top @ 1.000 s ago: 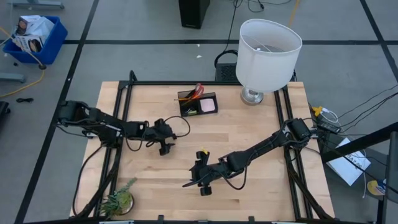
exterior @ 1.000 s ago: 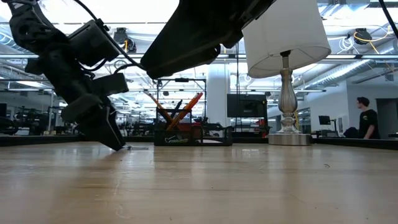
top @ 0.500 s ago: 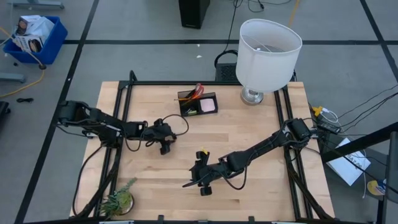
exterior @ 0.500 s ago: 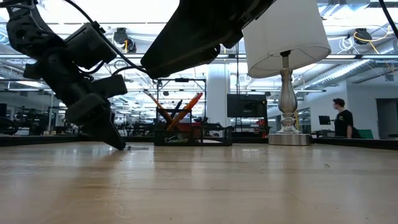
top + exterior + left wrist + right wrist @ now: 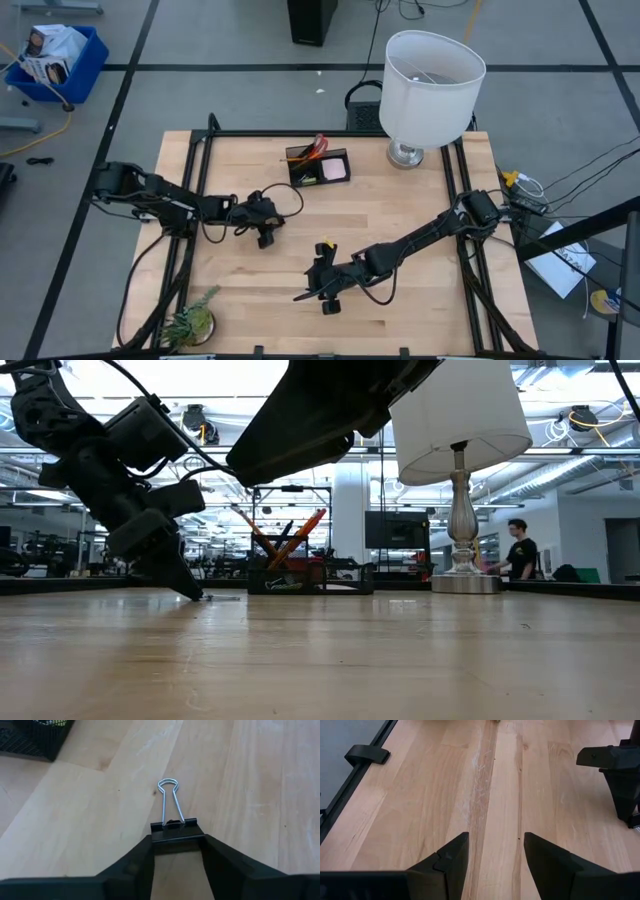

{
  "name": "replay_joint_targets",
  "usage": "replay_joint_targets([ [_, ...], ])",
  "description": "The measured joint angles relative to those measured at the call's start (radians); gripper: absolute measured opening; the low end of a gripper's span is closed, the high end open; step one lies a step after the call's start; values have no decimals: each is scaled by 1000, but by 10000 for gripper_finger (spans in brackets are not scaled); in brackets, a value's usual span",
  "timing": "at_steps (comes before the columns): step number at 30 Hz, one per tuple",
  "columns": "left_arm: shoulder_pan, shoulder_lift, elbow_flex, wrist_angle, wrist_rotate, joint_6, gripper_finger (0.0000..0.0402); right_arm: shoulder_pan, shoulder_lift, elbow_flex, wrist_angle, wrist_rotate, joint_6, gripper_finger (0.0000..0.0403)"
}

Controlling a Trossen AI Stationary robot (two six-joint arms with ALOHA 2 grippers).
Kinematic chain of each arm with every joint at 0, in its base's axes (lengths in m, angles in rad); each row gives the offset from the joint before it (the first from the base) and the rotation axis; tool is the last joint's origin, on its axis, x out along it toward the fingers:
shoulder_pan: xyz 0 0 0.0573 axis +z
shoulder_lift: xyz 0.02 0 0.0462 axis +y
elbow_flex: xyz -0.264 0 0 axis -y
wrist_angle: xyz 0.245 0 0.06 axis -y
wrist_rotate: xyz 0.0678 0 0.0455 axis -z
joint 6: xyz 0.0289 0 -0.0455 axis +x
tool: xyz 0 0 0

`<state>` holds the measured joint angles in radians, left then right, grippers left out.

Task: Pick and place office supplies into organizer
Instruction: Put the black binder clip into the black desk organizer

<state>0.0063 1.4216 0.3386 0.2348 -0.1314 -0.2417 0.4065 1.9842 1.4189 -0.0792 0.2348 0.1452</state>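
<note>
Left wrist view shows your left gripper (image 5: 177, 851) clamped on the black binder clip (image 5: 175, 831) on the table (image 5: 90, 820); your right gripper (image 5: 493, 857) hovers part-open, holding nothing.

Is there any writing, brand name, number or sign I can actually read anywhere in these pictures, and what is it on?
No text here can be read.
The packet in the blue bin beside the table carries print, but it is too small to read.
The organizer, the lamp, the binder clip and both arms show no lettering.
Screens in the room behind are too blurred to read.
</note>
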Motion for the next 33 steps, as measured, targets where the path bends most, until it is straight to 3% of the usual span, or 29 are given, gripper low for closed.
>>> replay_joint_targets([
  [11,-1,2,-2,118,8,-2,166,-1,0,0,0,0,0,183],
  [17,13,2,-1,210,-13,-1,145,-1,0,0,0,0,0,183],
  [26,137,0,23,249,-41,-1,171,-1,0,0,0,2,0,183],
  [33,243,0,80,249,13,0,140,-2,0,0,0,5,-4,183],
])
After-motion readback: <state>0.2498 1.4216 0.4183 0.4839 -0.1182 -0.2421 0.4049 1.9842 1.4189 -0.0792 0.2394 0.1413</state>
